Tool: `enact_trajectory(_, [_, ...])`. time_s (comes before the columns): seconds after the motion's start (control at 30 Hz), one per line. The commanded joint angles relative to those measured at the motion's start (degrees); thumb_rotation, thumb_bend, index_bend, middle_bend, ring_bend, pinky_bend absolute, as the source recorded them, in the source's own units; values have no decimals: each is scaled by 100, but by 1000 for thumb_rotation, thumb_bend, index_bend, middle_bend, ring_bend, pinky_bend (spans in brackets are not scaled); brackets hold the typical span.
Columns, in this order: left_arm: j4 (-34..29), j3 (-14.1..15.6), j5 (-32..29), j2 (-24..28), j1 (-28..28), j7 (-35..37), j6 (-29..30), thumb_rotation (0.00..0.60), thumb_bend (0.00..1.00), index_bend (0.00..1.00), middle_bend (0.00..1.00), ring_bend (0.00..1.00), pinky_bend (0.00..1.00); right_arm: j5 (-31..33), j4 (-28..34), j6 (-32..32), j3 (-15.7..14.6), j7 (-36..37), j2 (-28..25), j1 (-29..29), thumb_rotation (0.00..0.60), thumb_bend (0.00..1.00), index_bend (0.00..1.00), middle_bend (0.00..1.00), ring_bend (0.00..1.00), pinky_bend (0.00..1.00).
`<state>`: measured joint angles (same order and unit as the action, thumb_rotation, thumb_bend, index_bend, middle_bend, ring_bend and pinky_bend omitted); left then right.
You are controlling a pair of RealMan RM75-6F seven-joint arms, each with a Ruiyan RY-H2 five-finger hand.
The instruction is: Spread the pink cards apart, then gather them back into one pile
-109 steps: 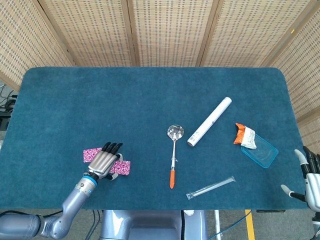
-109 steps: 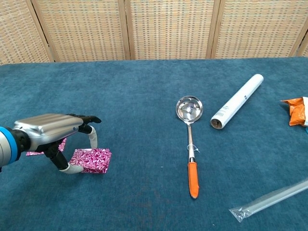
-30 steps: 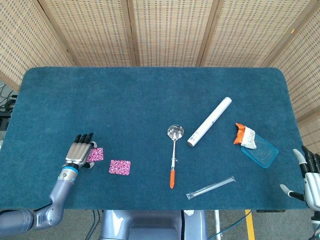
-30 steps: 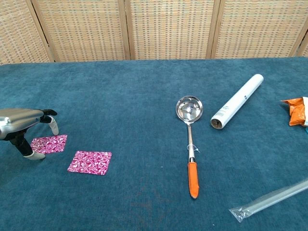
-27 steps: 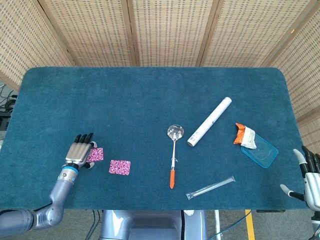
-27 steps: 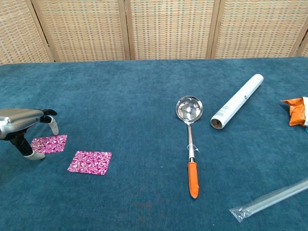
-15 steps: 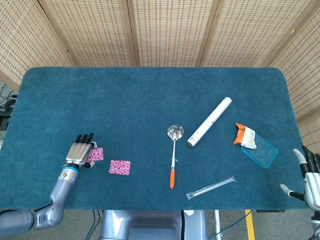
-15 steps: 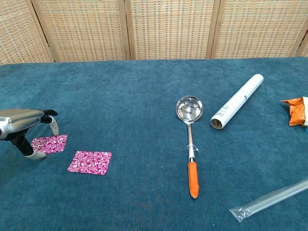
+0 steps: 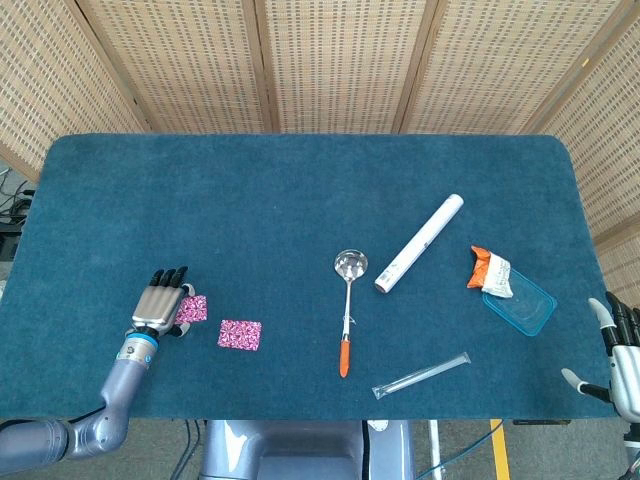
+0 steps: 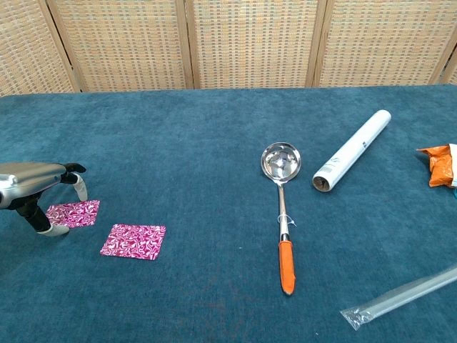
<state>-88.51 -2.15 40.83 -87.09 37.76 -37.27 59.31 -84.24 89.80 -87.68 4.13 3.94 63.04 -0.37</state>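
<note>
1. The left hand (image 9: 160, 304) rests palm-down on the near-left part of the blue bench (image 9: 300, 190), its fingers spread apart and arched, holding nothing; in the chest view its fingertips (image 10: 80, 189) point down toward the cloth.
2. One pink card (image 10: 72, 213) lies flat directly under and just to the right of the left hand. Whether a fingertip touches its left edge cannot be told.
3. A second pink card (image 10: 133, 240) lies flat further right of that hand and slightly nearer the bench's front edge, apart from the first card with blue cloth between them.
4. Well to the right of the left hand lies a steel ladle (image 9: 347, 304) with an orange handle, its bowl pointing away from the robot and its handle toward the front edge.
5. Just right of the ladle's bowl lies a white tube (image 9: 419, 243), set diagonally, its open end nearest the ladle. A small mark near that end is too small to read.
6. Nearer the front edge, a long clear plastic sleeve (image 9: 420, 375) lies slanted.
7. Further right, an orange and white packet (image 9: 488, 270) rests at the corner of a clear blue container (image 9: 521, 301); its print cannot be read.
8. The right hand (image 9: 622, 364) sits at the far right, over the bench's edge, fingers apart and holding nothing.
</note>
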Motion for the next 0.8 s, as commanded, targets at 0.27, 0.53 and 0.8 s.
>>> enact_trajectory(0.27, [36,0,-12,-45,0,-60,52,565,270,315,0,0,0,10,-15,5,8,27,-4,1,600,0,45,7,0,0])
enact_trajectory(0.53, [52,-13,-18,-75,6,-68,37,566,279,316,0,0,0,8,-5,-9,4,16,-2,-11,600,0,45,8,0,0])
enact_trajectory(0.8, [72,4,-14,-102,-6,-69,28,566,316,349,0,0,0,20,-7,-10,13,27,-11,-14,600,0,45,7,0,0])
